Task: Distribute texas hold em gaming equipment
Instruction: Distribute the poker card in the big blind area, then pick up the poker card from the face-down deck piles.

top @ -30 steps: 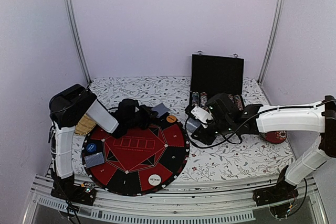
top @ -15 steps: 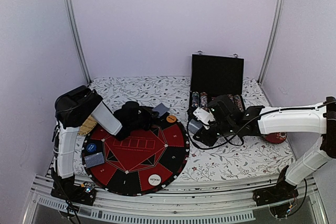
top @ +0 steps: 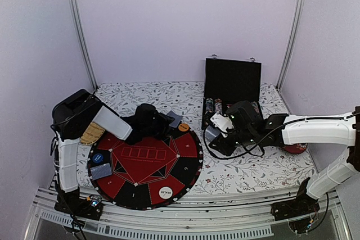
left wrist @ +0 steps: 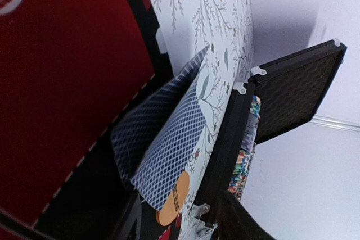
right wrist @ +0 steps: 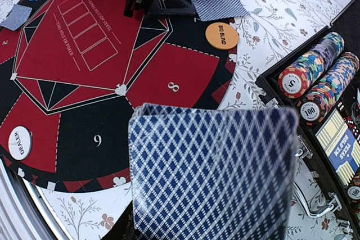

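Left gripper at 1 o'clock of mat, jaws spread, holding nothing. Two cards face down just past the fingertips, overlapped, partly on the mat rim and partly on cloth. Orange disc just beside them, toward 2 o'clock. Right gripper off the rim at 2 o'clock, pinching deck, backs toward its wrist camera. Dealer disc at 5 o'clock, blue disc at 9, another card at 8. Case open farther out toward 2 o'clock, chips inside.

Risks, judged from this layout:
- Fingertips low and close to the pair. Could drag or flip the top card on a flat pull-back, split the pair, or bump the orange disc off its spot. Safer to lift first, then retreat.
- Pair straddling the rim step, so probably not lying flat. Easy to slide on any touch.
- Thick deck in a two-finger pinch. Could fan out or shed cards if tilted or jolted, and spill onto cloth near the case.
- Next single-card draw likely to bring two, with smooth backs stacked tight.
- Both grippers crowded around 1–2 o'clock. Collision risk if moved in together.
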